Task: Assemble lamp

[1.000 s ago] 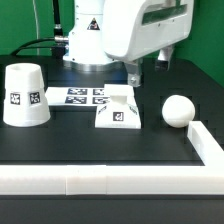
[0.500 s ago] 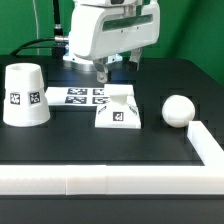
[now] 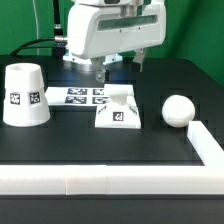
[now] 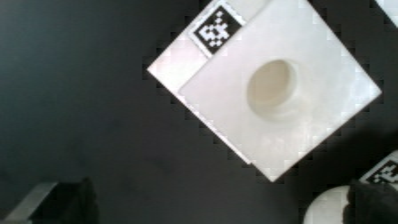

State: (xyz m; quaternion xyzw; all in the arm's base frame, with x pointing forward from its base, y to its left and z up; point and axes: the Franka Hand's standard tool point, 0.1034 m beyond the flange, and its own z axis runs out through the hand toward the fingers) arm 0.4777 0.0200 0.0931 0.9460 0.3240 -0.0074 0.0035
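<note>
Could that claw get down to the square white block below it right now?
Probably yes. The claw hangs open above the block with nothing between them; the cup and the ball stand well off to either side.

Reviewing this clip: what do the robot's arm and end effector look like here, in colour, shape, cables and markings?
The arm's housing is a bulky, glossy white shell with rounded edges and dark seams. Below it, the end effector has two short grey fingers. Black cables curve over the table behind it. No marking on it is legible.
</note>
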